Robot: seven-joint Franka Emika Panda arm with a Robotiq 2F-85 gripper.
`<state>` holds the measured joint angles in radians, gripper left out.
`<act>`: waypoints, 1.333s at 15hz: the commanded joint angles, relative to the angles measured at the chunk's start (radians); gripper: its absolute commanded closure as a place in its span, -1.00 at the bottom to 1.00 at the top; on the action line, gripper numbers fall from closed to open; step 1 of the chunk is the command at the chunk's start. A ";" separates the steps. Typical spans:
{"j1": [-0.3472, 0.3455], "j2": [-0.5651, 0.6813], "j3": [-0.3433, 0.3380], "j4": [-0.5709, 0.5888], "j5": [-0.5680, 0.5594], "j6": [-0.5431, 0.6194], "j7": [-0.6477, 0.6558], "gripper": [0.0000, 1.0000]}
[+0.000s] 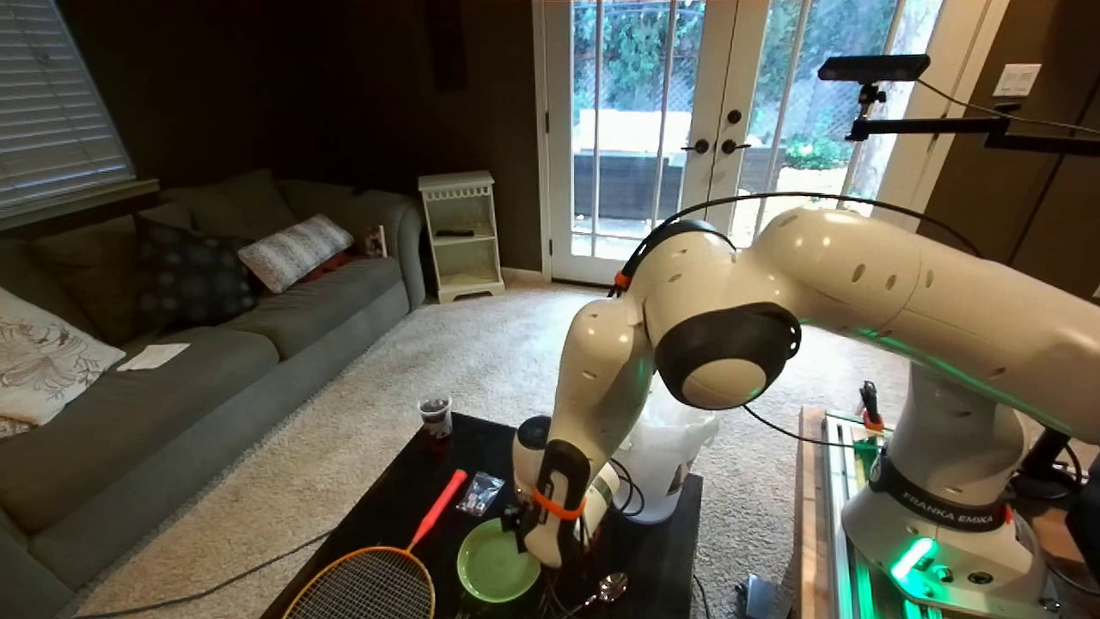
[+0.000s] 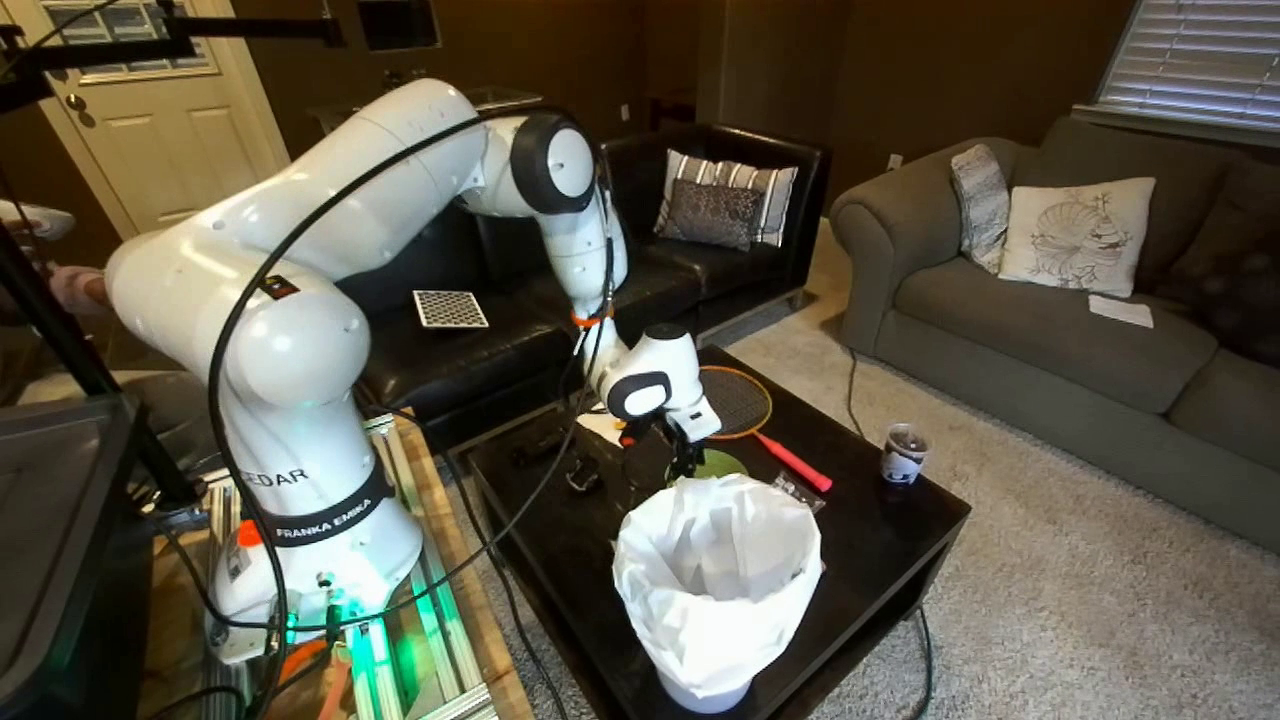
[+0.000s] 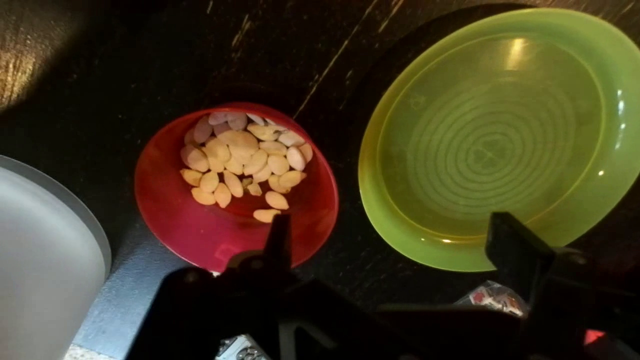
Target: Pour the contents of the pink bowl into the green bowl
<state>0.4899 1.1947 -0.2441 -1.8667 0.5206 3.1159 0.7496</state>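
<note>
Patience first: ease the wide, empty hand (image 3: 392, 225) over the pink bowl (image 3: 200, 217) beside it, straddling one side without jostling the seeds (image 3: 240, 147).

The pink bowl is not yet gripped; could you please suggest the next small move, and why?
I'd probably shift the open gripper sideways toward the pink bowl before closing: that bowl holds the pale seeds, and in the wrist view one jaw overlaps the green bowl.
</note>
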 commanded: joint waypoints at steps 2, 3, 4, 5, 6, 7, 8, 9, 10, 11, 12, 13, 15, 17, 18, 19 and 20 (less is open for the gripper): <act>0.050 0.060 -0.055 0.073 -0.044 -0.108 0.139 -1.00; 0.043 0.069 -0.053 0.086 -0.051 -0.115 0.162 -1.00; 0.038 0.078 -0.054 0.098 -0.057 -0.116 0.183 -1.00; 0.031 0.090 -0.055 0.114 -0.062 -0.117 0.203 -1.00; 0.025 0.103 -0.056 0.130 -0.068 -0.116 0.220 -1.00; 0.017 0.116 -0.057 0.144 -0.073 -0.111 0.235 -1.00; 0.015 0.127 -0.061 0.158 -0.077 -0.113 0.252 -1.00; 0.009 0.140 -0.065 0.172 -0.083 -0.120 0.265 -1.00; 0.004 0.149 -0.066 0.184 -0.091 -0.127 0.276 -1.00; -0.002 0.159 -0.068 0.196 -0.100 -0.135 0.289 -1.00; -0.006 0.169 -0.071 0.205 -0.106 -0.137 0.301 -1.00; -0.012 0.178 -0.073 0.216 -0.113 -0.141 0.312 -0.99; -0.017 0.194 -0.080 0.233 -0.125 -0.146 0.334 -0.88; -0.020 0.207 -0.090 0.248 -0.138 -0.158 0.357 -0.41; -0.023 0.213 -0.092 0.256 -0.145 -0.166 0.367 -0.28; -0.027 0.219 -0.094 0.264 -0.152 -0.173 0.377 -0.08; -0.027 0.222 -0.096 0.269 -0.158 -0.179 0.386 0.06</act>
<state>0.4704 1.3834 -0.3291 -1.6510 0.4042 2.9713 1.0747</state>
